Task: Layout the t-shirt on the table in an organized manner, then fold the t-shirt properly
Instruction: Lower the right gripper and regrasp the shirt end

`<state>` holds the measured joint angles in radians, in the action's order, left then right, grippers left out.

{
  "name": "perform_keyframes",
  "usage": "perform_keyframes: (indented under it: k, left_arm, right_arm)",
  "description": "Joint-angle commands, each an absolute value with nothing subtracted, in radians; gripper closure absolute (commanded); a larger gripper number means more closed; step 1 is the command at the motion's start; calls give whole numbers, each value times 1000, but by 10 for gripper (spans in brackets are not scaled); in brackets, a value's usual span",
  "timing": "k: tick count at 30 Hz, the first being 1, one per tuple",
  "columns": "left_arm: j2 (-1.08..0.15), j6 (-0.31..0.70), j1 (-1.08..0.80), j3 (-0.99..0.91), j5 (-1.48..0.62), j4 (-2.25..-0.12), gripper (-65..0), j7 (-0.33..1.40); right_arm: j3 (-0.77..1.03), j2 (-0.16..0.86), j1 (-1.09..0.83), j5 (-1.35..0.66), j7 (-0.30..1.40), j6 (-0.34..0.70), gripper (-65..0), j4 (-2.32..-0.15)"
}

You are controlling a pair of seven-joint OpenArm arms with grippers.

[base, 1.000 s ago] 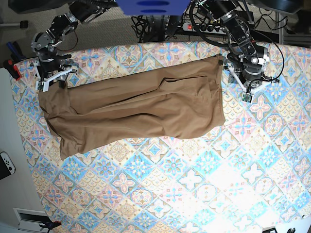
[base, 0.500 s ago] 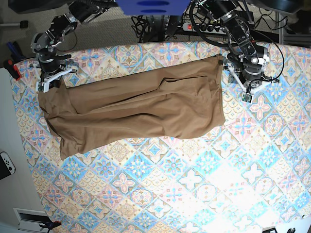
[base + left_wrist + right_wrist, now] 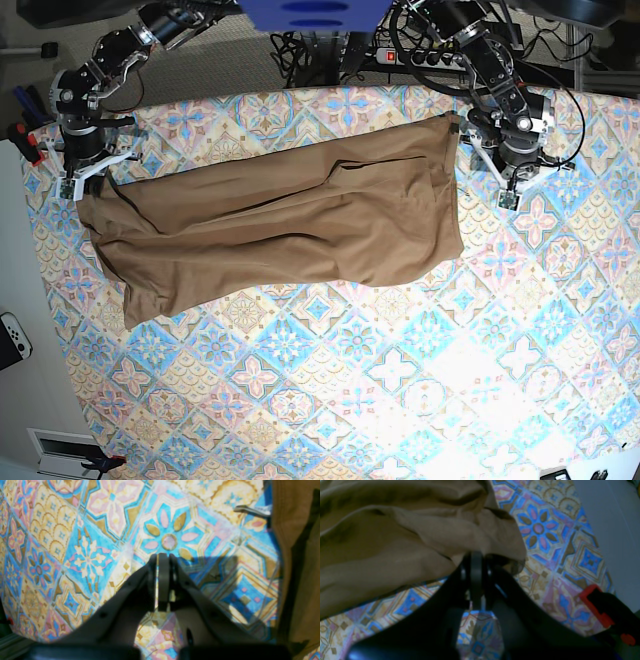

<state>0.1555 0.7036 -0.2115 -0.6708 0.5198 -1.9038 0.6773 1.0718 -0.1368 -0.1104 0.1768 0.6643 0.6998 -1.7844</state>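
Item one, the t-shirt (image 3: 280,225): plain tan cloth, spread lengthwise across the far half of the table (image 3: 400,380), creased along its length, its nearer left corner bunched and folded under; one end reaches almost to each arm. Item two, the table: covered in diamond tiles of blue, pink and cream floral pattern, bare over the whole near half. Item three, the right gripper (image 3: 476,557): at the shirt's end on the left of the overhead view, close to the table's edge; jaws drawn fully together, with the rumpled edge of the tan fabric lying right against the tips. In the wrist view the cloth drapes over and around the closed fingertips, but whether a fold is actually pinched between them I cannot tell. Item four, the left gripper (image 3: 162,560): on the right of the overhead view, just beside the shirt's other end; jaws pressed together with nothing between them, tips over the bare patterned cloth, the tan fabric standing apart at the right edge of its wrist view. Item five, a red and black clamp (image 3: 602,607): fixed at the table's edge near the right gripper. Item six, a white game controller (image 3: 14,336): lying off the table on the pale floor at the left.
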Motion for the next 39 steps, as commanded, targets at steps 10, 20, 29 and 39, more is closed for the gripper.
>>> perform_keyframes:
  k: [10,20,29,39]
  left_arm:
    - [157,698,-232,-673,516,-1925,0,667]
    - [157,698,-232,-674,516,-1925,0,671]
    - [157,698,-232,-694,516,-1925,0,667]
    - [157,698,-232,-694,516,-1925,0,667]
  right_arm:
    - [1033,-125,68,223,639,698,0,-1745]
    - [1013,-104,136,275,628,698,0,-1586]
    - [1047,-47,137,271,621,698,0,-1438]
    - [1066,-22,199,277,542,698,-62,-1435]
